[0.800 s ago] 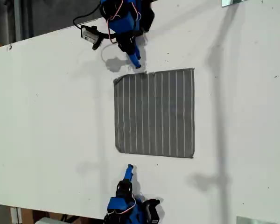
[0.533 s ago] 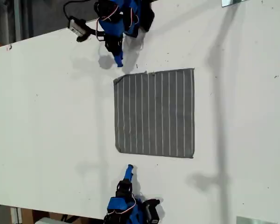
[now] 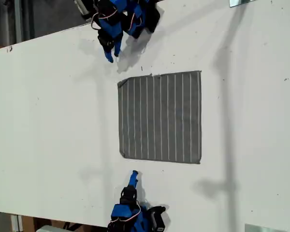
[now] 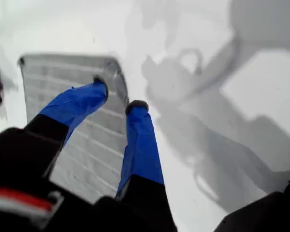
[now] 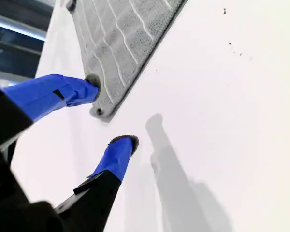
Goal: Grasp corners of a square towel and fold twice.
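A plain white worktop (image 3: 48, 121) carries everything. A square grey cloth towel (image 3: 159, 117) with thin white stripes lies flat on it.

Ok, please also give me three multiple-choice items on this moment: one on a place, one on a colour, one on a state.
1. Where is the square grey striped towel?
A. Flat on the white table, between the two arms
B. Hanging over the table edge
C. Lifted by an arm

2. What colour are the towel's narrow stripes?
A. Red
B. White
C. Black

3. How are the blue fingers of my second gripper?
A. Shut on a corner
B. Shut on nothing
C. Apart, holding nothing

Answers:
1 A: the exterior view shows it spread flat, with one arm beyond each of two opposite edges.
2 B: the lines are pale against the grey.
3 C: the second wrist view shows a gap, with the nearest corner lying free.
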